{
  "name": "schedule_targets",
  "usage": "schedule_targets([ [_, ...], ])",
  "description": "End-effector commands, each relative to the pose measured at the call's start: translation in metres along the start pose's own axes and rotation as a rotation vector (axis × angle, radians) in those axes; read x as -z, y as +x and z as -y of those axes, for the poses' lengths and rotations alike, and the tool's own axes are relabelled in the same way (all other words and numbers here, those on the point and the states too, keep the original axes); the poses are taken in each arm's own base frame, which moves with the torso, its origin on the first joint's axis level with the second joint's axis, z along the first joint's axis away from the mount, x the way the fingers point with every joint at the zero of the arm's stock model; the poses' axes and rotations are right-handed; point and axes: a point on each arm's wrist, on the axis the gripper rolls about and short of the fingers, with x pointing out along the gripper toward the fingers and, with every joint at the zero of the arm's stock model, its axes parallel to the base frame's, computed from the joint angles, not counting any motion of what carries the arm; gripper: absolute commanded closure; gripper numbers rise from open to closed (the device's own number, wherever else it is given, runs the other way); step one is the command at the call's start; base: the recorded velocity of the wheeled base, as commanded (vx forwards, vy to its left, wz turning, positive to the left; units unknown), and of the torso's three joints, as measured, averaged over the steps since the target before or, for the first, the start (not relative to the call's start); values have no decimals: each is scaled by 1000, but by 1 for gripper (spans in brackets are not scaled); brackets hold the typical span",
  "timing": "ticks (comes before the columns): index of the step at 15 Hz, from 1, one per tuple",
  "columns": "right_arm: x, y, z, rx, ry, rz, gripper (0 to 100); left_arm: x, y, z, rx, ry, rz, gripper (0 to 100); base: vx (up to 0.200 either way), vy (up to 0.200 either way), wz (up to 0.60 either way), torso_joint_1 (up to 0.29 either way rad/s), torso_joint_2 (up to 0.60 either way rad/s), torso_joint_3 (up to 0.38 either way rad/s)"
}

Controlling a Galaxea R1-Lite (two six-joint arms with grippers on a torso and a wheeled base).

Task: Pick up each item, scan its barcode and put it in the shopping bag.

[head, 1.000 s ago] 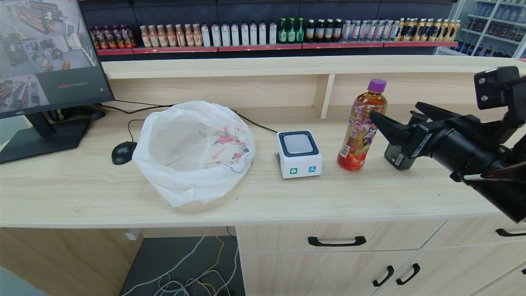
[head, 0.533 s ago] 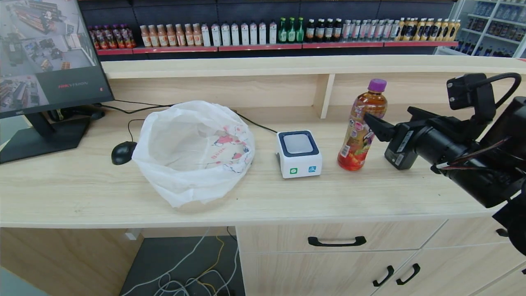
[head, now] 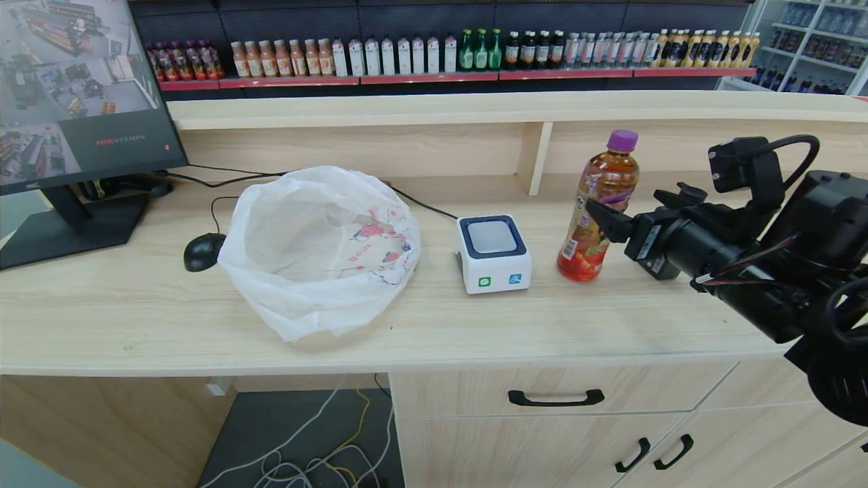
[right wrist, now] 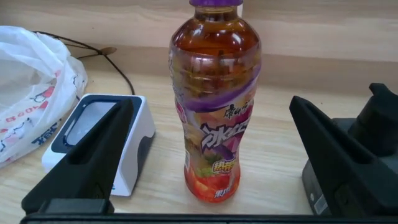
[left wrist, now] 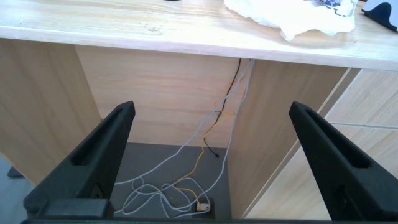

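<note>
1. While the bottle (head: 597,210) stands upright on the surface (head: 135,312), right of centre in the head view and just beside the scanner (head: 493,253), the step in hand looks like the first pick. The bag (head: 319,251) looks empty.
2. Right hand (head: 622,200): released, with its fingers spread wide at the height of the label. The bottle is framed between them, and no contact can be seen.
3. Left hand (left wrist: 211,109): released too, held just out past the edge of the surface and facing loose cables on the floor.
4. Next, by my reading, the right hand must ease forward until its fingers flank the bottle's waist, then clench there. It would then lift the bottle and turn the barcode toward the scanner's window. A small black box (head: 654,264) sits near the bottle's right, so the far finger has little room.
5. Bottle: clear plastic full of amber drink, with a purple cap and a glossy wrap label. The body is round and pinched at the waist. It is smooth and probably slick, so it may twist between flat fingers.
6. Scanner: a hard white cube with rounded corners and a dark-rimmed window on top.
7. Bag: thin, crinkled white film with red print, left of centre, its mouth slumped open. The rim is limp and could fold inward when something is dropped in.
8. Surface: pale wood-grain laminate, flat and smooth.
</note>
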Motion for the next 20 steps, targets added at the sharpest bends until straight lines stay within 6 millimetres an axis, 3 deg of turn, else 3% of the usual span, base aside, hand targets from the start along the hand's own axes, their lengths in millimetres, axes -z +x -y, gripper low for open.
schedule_targets([
  [1, 6, 8, -1, -1, -1, -12, 0, 0, 0, 0, -1, 0, 1, 0, 0, 0, 0, 0, 0, 0],
  [14, 35, 36, -3, -17, 14, -79, 0, 0, 0, 0, -1, 0, 0, 0, 0, 0, 0, 0, 0, 0],
  [20, 35, 43, -4, -12, 36, -68, 0, 0, 0, 0, -1, 0, 0, 0, 0, 0, 0, 0, 0, 0],
])
